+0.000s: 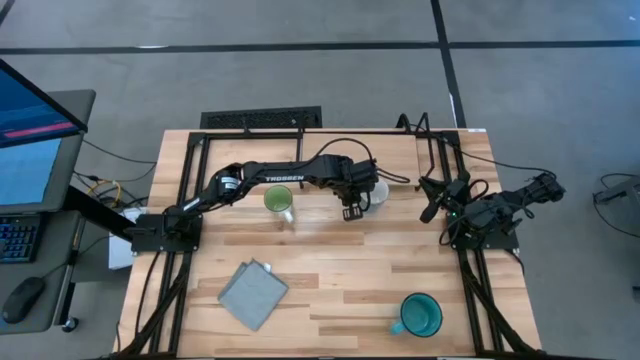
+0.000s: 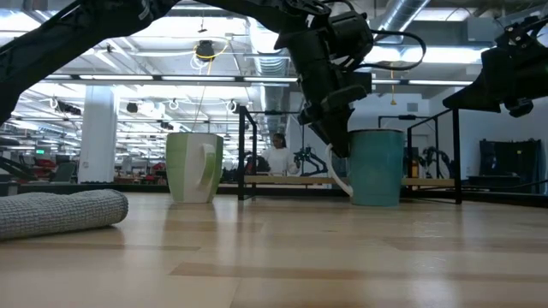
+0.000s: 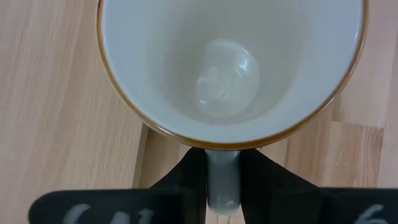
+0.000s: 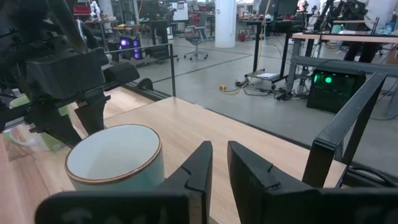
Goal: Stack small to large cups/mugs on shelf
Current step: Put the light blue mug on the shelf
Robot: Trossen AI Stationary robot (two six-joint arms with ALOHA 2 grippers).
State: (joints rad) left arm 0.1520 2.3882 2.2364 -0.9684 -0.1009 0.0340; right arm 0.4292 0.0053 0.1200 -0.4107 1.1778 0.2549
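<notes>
Evidently left end effector point(image 3: 222, 186) pinches white mug point(image 1: 378, 191) by handle on desk point(image 1: 330, 150) (handle grip leaves mouth clear). Right end effector point(image 4: 219, 167) waits nearby, nearly closed, empty. Green mug point(image 1: 279, 200) and teal mug point(image 1: 420, 315) stand on desk point(image 1: 340, 270).

Low view, across the counter point(image 2: 274, 257). Light green mug point(image 2: 194, 167) stands upright left of centre, handle facing the camera. Teal mug point(image 2: 377, 167) upright right of centre. Left gripper point(image 2: 336, 128) comes down just left of the teal mug, overlapping its edge. Grey folded cloth point(image 2: 60, 211) lies far left. Right arm point(image 2: 505, 73) hangs at upper right.
</notes>
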